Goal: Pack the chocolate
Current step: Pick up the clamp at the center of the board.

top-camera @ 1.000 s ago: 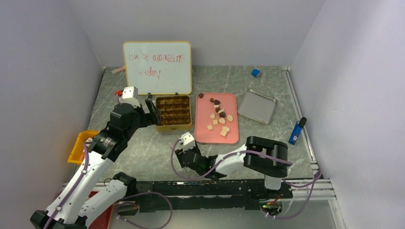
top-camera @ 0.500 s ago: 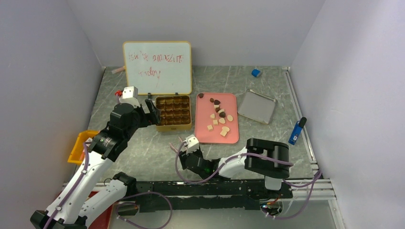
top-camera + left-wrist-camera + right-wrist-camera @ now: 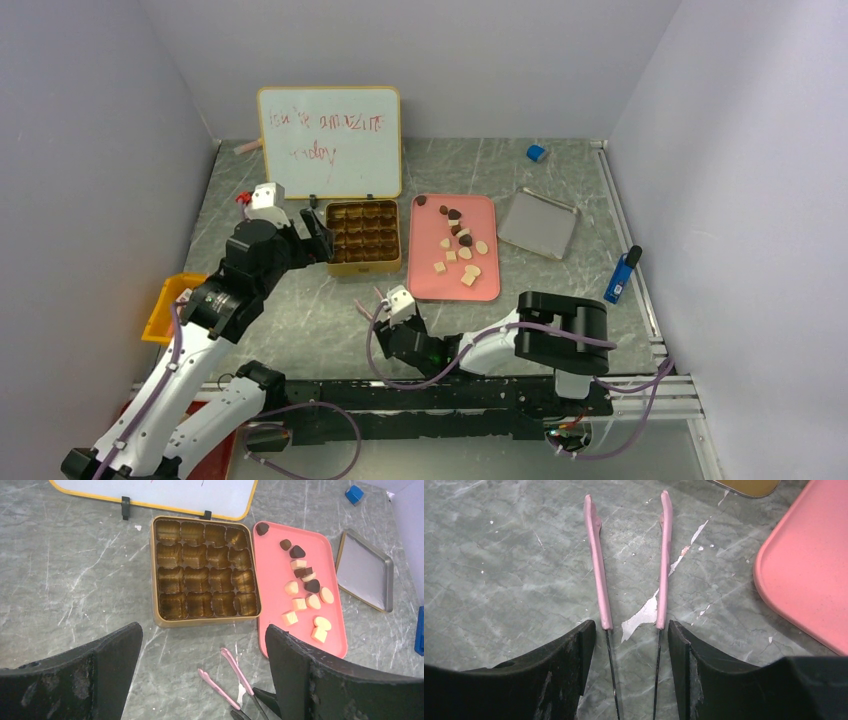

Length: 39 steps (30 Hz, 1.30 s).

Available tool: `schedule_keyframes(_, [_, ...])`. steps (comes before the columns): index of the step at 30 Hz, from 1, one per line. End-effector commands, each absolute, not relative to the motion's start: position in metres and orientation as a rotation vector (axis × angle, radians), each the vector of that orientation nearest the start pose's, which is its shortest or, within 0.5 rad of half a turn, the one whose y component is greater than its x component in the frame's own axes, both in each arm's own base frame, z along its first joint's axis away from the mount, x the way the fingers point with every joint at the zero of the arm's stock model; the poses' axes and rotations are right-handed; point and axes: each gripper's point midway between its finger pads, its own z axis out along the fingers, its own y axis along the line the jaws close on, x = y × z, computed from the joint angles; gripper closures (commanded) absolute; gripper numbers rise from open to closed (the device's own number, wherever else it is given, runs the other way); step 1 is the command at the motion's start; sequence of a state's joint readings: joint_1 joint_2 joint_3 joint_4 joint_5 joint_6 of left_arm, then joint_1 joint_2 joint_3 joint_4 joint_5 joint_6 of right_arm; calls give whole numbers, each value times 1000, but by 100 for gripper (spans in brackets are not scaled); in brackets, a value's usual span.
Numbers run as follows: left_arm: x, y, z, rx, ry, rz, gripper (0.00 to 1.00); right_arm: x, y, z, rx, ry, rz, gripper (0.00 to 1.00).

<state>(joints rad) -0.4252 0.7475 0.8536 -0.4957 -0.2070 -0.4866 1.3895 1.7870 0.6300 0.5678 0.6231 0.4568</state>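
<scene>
The chocolate (image 3: 456,240) (image 3: 302,580), several dark brown and light tan pieces, lies on a pink tray (image 3: 482,288) (image 3: 272,595). To the tray's left sits a gold box (image 3: 365,267) (image 3: 155,600) of empty cups. My left gripper (image 3: 318,232) (image 3: 203,629) hangs open above the table beside the box, holding nothing. My right gripper (image 3: 390,322) (image 3: 631,625) is low near the front edge, half open around a pair of pink-tipped tongs (image 3: 599,570) (image 3: 237,670). The tong tips stand apart and point toward the box.
A whiteboard-like lid (image 3: 330,140) stands behind the box. A metal tray (image 3: 537,222) lies right of the pink tray. A blue object (image 3: 622,275) and a small blue piece (image 3: 537,153) lie at the right. An orange bin (image 3: 170,305) sits at the left edge.
My right gripper with the tongs has shifted slightly toward the near edge. The left arm has drifted a little to the left.
</scene>
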Motion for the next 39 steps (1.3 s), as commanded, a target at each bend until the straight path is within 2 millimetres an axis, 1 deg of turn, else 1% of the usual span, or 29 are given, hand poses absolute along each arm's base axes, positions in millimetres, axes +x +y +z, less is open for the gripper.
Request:
schedule_keyframes(1, [262, -103, 265, -211, 1915, -439, 3, 127, 316, -64, -869, 2187, 238, 41])
schedule_keyframes(4, [263, -104, 263, -211, 1918, -441, 3, 127, 312, -67, -878, 2185, 214, 43])
schedule_keyframes(10, [264, -103, 258, -218, 1920, -437, 3, 126, 305, -73, -881, 2189, 183, 49])
schedule_keyframes(15, [263, -102, 258, -223, 1917, -430, 3, 119, 301, -75, -895, 2197, 183, 56])
schedule_keyframes(18, [263, -101, 260, -229, 1910, -432, 3, 114, 301, -73, -902, 2193, 188, 62])
schedule_keyframes(21, [262, -101, 260, -237, 1911, -435, 3, 110, 304, -67, -915, 2189, 189, 65])
schedule_keyframes(25, [264, -99, 261, -249, 1913, -420, 3, 105, 311, -54, -942, 2204, 183, 69])
schedule_keyframes(28, [268, -96, 257, -259, 1918, -395, 3, 102, 315, -41, -955, 2232, 159, 72])
schedule_keyframes(30, [272, -94, 251, -274, 1926, -367, 3, 100, 319, -27, -955, 2252, 160, 74])
schedule_keyframes(31, [275, -92, 249, -281, 1929, -349, 3, 99, 321, -19, -953, 2260, 156, 77])
schedule_keyframes(32, [277, -90, 245, -290, 1934, -329, 3, 101, 329, -8, -937, 2265, 161, 80])
schedule_keyframes(34, [281, -86, 237, -319, 1946, -289, 3, 104, 332, 7, -939, 2279, 135, 84])
schedule_keyframes(36, [284, -84, 231, -359, 1947, -281, 3, 105, 338, 17, -948, 2303, 140, 88])
schedule_keyframes(37, [286, -87, 229, -368, 1943, -299, 3, 106, 340, 21, -959, 2316, 133, 90])
schedule_keyframes(38, [288, -89, 229, -375, 1936, -313, 3, 108, 345, 27, -952, 2319, 139, 91])
schedule_keyframes(39, [289, -89, 228, -390, 1941, -307, 4, 109, 346, 32, -959, 2329, 119, 91])
